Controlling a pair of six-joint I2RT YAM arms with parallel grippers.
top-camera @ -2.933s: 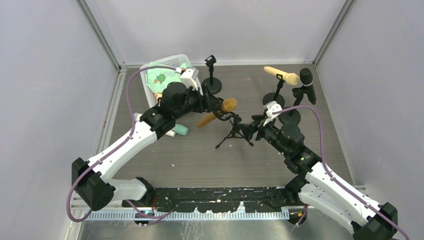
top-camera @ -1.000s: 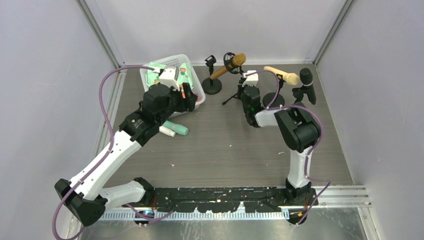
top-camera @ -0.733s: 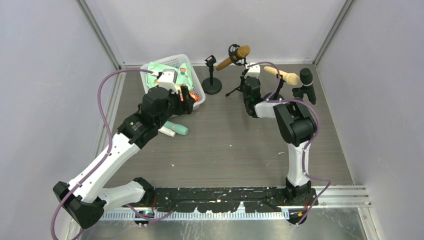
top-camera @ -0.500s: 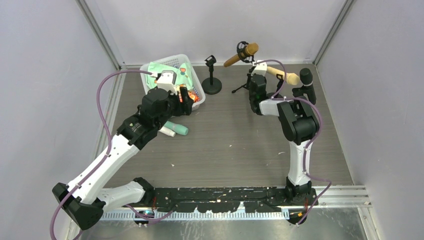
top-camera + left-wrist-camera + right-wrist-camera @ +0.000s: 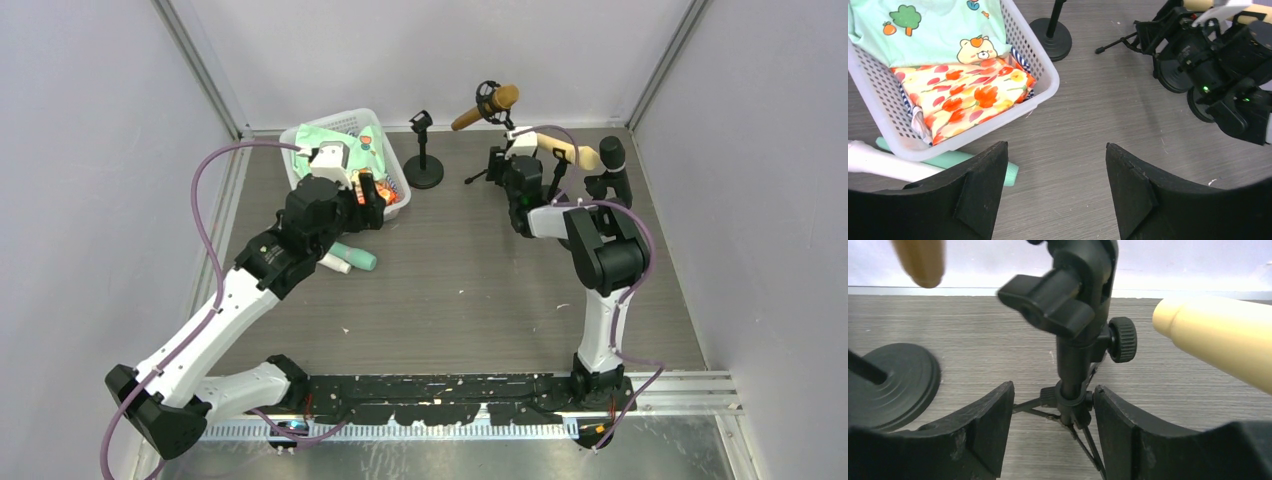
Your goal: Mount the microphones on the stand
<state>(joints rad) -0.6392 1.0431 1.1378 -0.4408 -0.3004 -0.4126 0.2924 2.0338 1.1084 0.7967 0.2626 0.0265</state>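
A brown microphone [image 5: 487, 104] sits tilted in the clip of a black tripod stand [image 5: 478, 176] at the back of the table. My right gripper [image 5: 499, 164] is open with its jaws either side of the stand's post [image 5: 1074, 365]; the left jaw stands clear of it [image 5: 1052, 387]. A cream microphone [image 5: 581, 154] sits in a second stand, also showing in the right wrist view [image 5: 1218, 335]. A black microphone [image 5: 613, 160] stands upright at the right. One round-base stand [image 5: 424, 160] has an empty clip. My left gripper [image 5: 374, 191] is open and empty [image 5: 1056, 146].
A white basket [image 5: 296, 141] of folded clothes stands back left, its rim in the left wrist view [image 5: 1048, 80]. A teal tube [image 5: 353, 258] and a white tube lie beside it. Round stand bases [image 5: 1173, 75] crowd the back right.
My right gripper carried the tripod stand with the brown microphone from mid-table to the back, and its jaws now stand open. My left arm drew back beside the basket.
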